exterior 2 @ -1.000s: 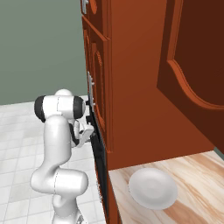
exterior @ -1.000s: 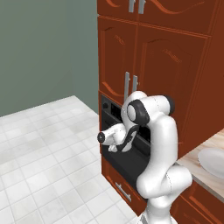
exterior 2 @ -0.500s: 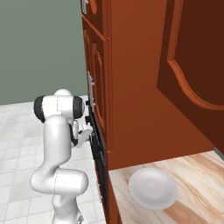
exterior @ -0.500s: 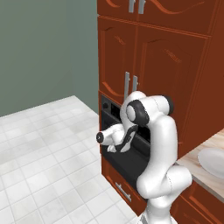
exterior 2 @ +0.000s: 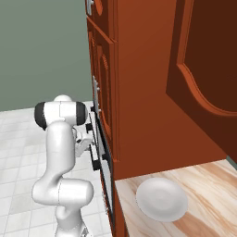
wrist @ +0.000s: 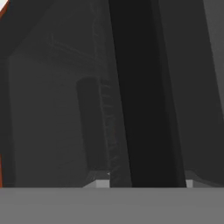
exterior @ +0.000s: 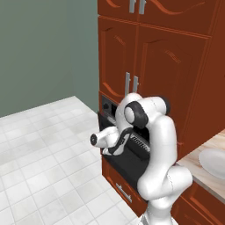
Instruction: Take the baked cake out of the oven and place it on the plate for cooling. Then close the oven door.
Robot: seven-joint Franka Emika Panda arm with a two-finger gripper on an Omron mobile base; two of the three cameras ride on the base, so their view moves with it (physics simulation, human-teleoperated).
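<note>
Kitchen: red-brown wood cabinets (exterior: 167,66) frame my black built-in oven (exterior: 132,149).
Jaws: clamped around black bar handle (wrist: 142,96).
Progress: door ajar; round white plate (exterior 2: 162,200) bare.

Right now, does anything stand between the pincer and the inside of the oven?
Yes. The door is only partly open and covers most of the mouth of the oven. The pincer is at the door's bar handle, which lies between its fingers. The door must swing down further before the pincer can reach inside.
</note>
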